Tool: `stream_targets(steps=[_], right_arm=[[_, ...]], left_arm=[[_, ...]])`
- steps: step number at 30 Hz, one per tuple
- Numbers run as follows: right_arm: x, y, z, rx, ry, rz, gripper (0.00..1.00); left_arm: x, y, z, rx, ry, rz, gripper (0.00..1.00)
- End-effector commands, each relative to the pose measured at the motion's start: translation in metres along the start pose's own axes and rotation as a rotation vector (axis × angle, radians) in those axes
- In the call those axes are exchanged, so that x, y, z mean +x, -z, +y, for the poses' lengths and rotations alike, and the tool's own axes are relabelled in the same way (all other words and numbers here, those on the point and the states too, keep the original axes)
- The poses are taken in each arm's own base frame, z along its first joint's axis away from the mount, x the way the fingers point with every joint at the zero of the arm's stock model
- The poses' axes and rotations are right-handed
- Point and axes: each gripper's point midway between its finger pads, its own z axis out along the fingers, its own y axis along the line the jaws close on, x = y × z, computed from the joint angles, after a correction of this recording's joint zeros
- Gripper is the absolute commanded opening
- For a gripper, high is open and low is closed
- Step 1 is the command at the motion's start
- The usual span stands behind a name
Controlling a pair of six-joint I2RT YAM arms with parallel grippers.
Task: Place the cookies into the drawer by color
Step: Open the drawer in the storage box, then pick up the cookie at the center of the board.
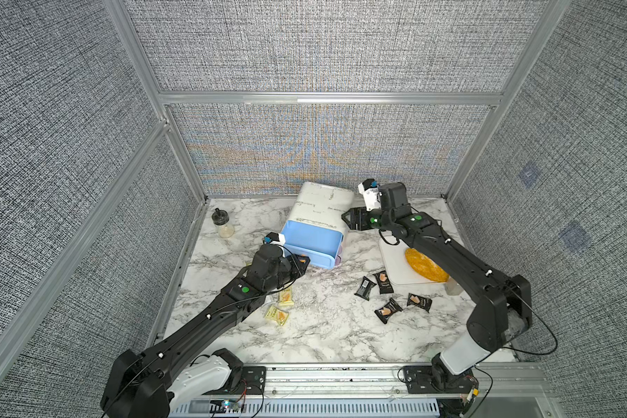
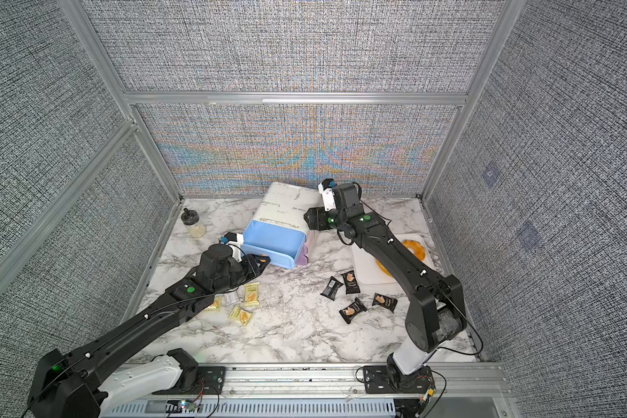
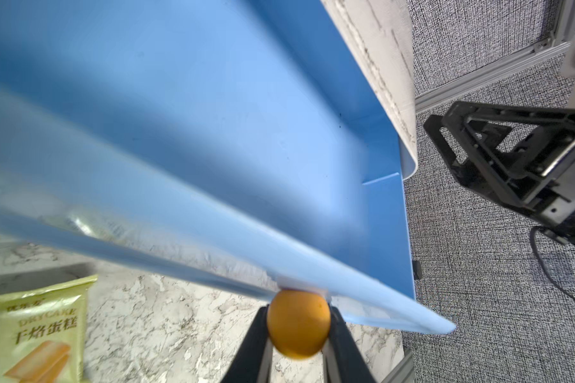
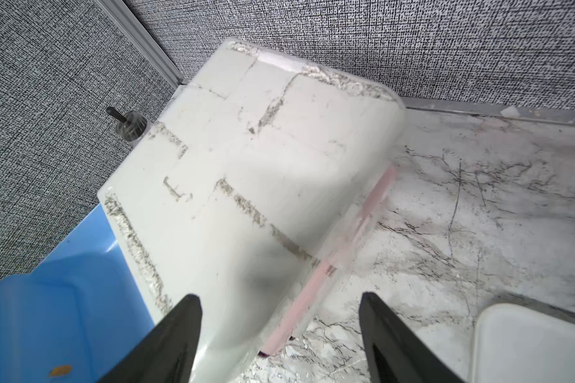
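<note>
The drawer cabinet (image 1: 323, 202) (image 2: 290, 202) is white and stands at the back of the marble table, its light blue drawer (image 1: 312, 242) (image 3: 279, 132) pulled out. My left gripper (image 1: 301, 262) (image 3: 298, 313) is shut on that drawer's orange knob (image 3: 297, 328). My right gripper (image 1: 346, 219) (image 4: 279, 298) is open at the cabinet's right front corner, its fingers beside the cabinet's right side. Yellow-green cookies (image 1: 285, 296) (image 2: 240, 315) (image 3: 37, 335) lie beside my left arm. Several black cookies (image 1: 384, 282) (image 2: 352, 310) lie to the right.
A white tray (image 1: 395, 260) (image 4: 528, 345) at the right holds an orange loaf (image 1: 426, 267) and, in a top view, a ring pastry (image 2: 415, 249). A small glass jar (image 1: 222, 224) stands at the back left. Purple drawers (image 2: 302, 255) sit under the blue one.
</note>
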Motion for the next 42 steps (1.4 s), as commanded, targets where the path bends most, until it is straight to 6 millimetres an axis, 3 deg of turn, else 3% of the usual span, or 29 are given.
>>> stream_targets(steps=[1,5,8,16,21,27,29,34,42], right_arm=[[-0.002,0.016,-0.001,0.022,-0.012,-0.029,0.85],[0.004,0.040,-0.003,0.043,-0.013,-0.052,0.99],[0.012,0.058,-0.003,0.051,-0.013,-0.071,0.99],[0.052,0.093,-0.017,0.117,-0.067,-0.059,0.99],[0.098,0.102,-0.032,0.171,-0.106,-0.002,0.99],[0.154,0.107,-0.049,0.261,-0.179,0.070,0.99],[0.183,0.102,-0.053,0.289,-0.195,0.117,0.99],[0.229,0.092,-0.062,0.373,-0.208,0.187,0.95],[0.259,0.100,-0.077,0.544,-0.291,0.200,0.86]], left_arm=[[0.000,0.007,0.005,-0.034,0.005,-0.001,0.52],[0.003,0.022,0.007,-0.056,-0.005,0.008,0.73],[0.007,0.039,0.013,-0.067,-0.005,-0.002,0.83],[0.020,0.090,0.037,-0.132,-0.023,-0.024,0.99],[0.034,0.112,0.060,-0.188,-0.008,-0.015,0.99],[0.052,0.111,0.079,-0.212,0.005,0.027,0.99],[0.059,0.106,0.088,-0.225,0.013,0.042,0.99],[0.067,0.092,0.102,-0.224,0.042,0.040,0.99],[0.075,0.079,0.117,-0.255,0.050,0.057,0.99]])
